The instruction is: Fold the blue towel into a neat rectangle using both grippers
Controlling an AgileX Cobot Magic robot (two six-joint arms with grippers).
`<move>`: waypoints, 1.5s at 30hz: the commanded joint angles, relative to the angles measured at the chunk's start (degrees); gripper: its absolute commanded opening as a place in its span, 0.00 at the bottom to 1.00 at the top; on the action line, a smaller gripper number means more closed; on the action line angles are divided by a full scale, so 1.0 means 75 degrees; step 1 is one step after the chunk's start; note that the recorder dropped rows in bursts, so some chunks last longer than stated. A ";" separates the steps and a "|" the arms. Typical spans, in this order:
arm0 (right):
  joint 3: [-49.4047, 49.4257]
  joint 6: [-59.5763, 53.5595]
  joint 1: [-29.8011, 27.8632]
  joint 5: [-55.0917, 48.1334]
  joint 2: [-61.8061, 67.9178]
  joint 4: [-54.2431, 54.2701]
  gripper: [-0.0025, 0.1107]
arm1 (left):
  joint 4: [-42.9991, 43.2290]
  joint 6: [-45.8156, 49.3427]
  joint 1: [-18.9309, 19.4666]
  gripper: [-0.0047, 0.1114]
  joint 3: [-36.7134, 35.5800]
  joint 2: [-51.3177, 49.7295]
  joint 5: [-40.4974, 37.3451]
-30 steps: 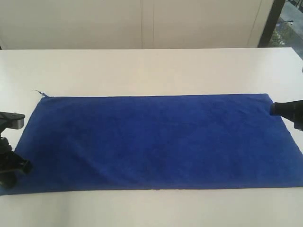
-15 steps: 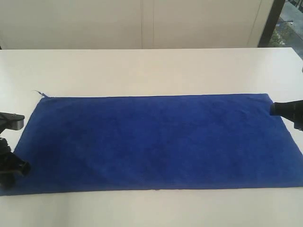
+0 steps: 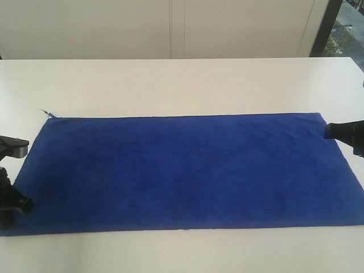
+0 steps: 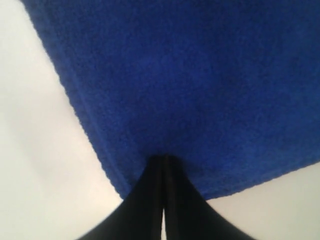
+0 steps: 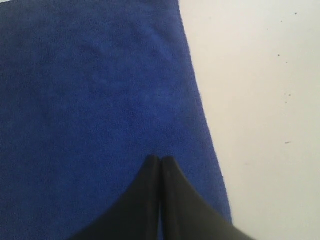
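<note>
Blue towel (image 3: 187,170), a long rectangle of deep royal-blue terry cloth, has one gripper at each short end.

On the left gripper (image 4: 163,159), a black two-finger claw, the fingers are nearly closed with a slight gap between the tips. The tips rest on the cloth just inside the near left corner. Whether any cloth is pinched between them cannot be told.

On the right gripper (image 5: 160,159), a black claw of the same type, the fingers are clenched tip to tip. The tips hover above the cloth just inside the right short edge, near the far right corner. No cloth is pinched here.

Outward from the grippers, the blue towel lies spread out flat and unfolded, with its long sides running left to right across the exterior view. A short loose thread (image 3: 44,111) sticks out at the far left corner.

The towel rests on a plain white table (image 3: 170,85). Bare tabletop shows beyond both long sides of the cloth. Pale wall panels (image 3: 170,28) stand behind the table.
</note>
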State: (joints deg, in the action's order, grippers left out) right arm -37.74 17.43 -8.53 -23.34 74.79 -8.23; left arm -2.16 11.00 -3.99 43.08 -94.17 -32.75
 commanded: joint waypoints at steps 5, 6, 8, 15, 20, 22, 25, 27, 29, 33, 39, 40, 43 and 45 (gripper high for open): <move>0.0010 -0.0099 0.0010 0.0057 -0.0050 -0.0043 0.02 | 0.0180 -0.0099 -0.0010 0.04 -0.0039 -0.0063 -0.0187; 0.0010 -0.0099 0.0010 0.0057 -0.0050 -0.0043 0.02 | 0.0148 -0.0099 -0.0010 0.04 -0.0039 -0.0063 -0.0170; 0.0010 -0.0099 0.0010 0.0057 -0.0050 -0.0043 0.02 | 0.0126 -0.0099 -0.0010 0.04 -0.0039 -0.0063 -0.0154; 0.0010 -0.0099 0.0010 0.0057 -0.0050 -0.0043 0.02 | 0.0094 -0.0099 -0.0010 0.04 -0.0039 -0.0063 -0.0154; 0.0010 -0.0099 0.0010 0.0057 -0.0050 -0.0043 0.02 | 0.0079 -0.0099 -0.0010 0.04 -0.0039 -0.0063 -0.0084; 0.0010 -0.0099 0.0010 0.0057 -0.0050 -0.0043 0.02 | 0.0079 -0.0099 -0.0010 0.04 -0.0039 -0.0063 -0.0068; 0.0010 -0.0099 0.0010 0.0057 -0.0050 -0.0043 0.02 | 0.0079 -0.0099 -0.0010 0.10 -0.0039 -0.0063 -0.0046; 0.0010 -0.0099 0.0010 0.0057 -0.0050 -0.0043 0.02 | 0.0079 -0.0099 -0.0010 0.16 -0.0039 -0.0063 -0.0049; 0.0010 -0.0099 0.0010 0.0057 -0.0050 -0.0043 0.02 | 0.0079 -0.0099 -0.0010 0.21 -0.0039 -0.0063 -0.0049; 0.0010 -0.0099 0.0010 0.0057 -0.0050 -0.0043 0.02 | 0.0079 -0.0099 -0.0010 0.26 -0.0039 -0.0063 -0.0067; 0.0010 -0.0099 0.0010 0.0057 -0.0050 -0.0043 0.02 | 0.0079 -0.0099 -0.0010 0.26 0.0102 -0.0050 -0.0316; 0.0010 -0.0099 0.0010 0.0057 -0.0050 -0.0043 0.02 | 0.0079 -0.0099 -0.0010 0.26 0.0148 -0.0029 -0.0392; 0.0010 -0.0099 0.0010 0.0057 -0.0050 -0.0043 0.02 | 0.0079 -0.0099 -0.0010 0.26 0.0231 0.0163 -0.0460; 0.0010 -0.0099 0.0010 0.0057 -0.0050 -0.0043 0.02 | 0.0079 -0.0099 -0.0010 0.26 0.0231 0.0337 -0.0460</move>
State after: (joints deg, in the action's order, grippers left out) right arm -37.74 17.43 -8.53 -23.34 74.79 -8.23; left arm -1.69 10.80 -3.99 44.56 -93.59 -34.70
